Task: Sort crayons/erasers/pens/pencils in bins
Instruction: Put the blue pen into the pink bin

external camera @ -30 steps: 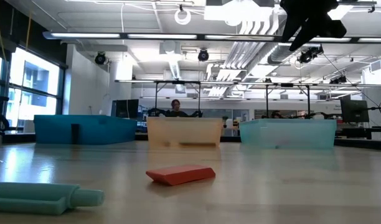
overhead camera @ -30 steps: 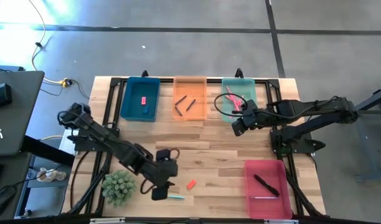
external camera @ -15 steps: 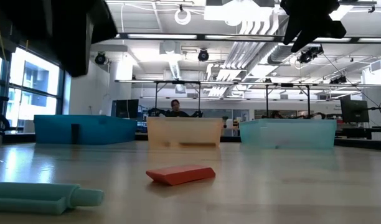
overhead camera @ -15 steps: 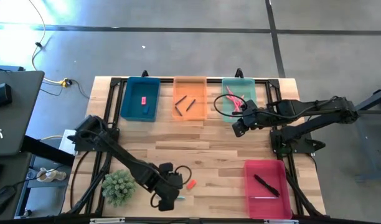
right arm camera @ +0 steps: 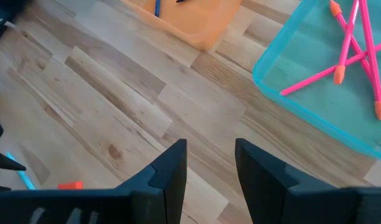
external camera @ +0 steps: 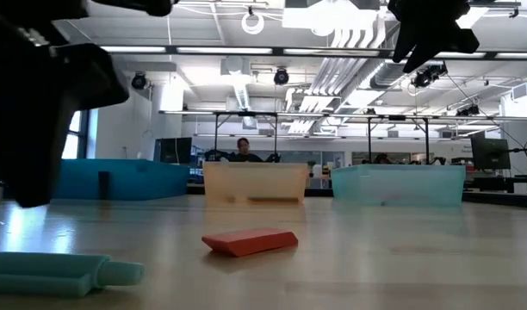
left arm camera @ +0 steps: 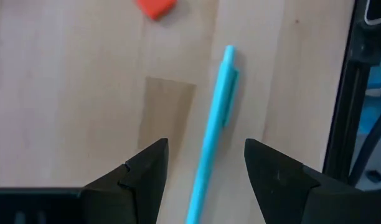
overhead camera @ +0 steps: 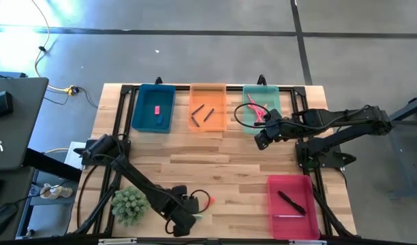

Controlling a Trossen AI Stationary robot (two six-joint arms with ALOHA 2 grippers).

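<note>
Step in hand: left gripper (left arm camera: 203, 165) low over front table edge, fingers spread wide, nothing gripped, straddling long thin light-blue plastic pen (left arm camera: 214, 130) lying flat on wood table (overhead camera: 242, 163).

Small orange-red eraser block (external camera: 250, 241) just beside pen.

Next, likely: descend, pinch pen, carry to pink bin holding pens.

Right gripper (right arm camera: 206, 165) waits near light green-teal translucent bin holding pink pencils, fingers parted, empty.
</note>
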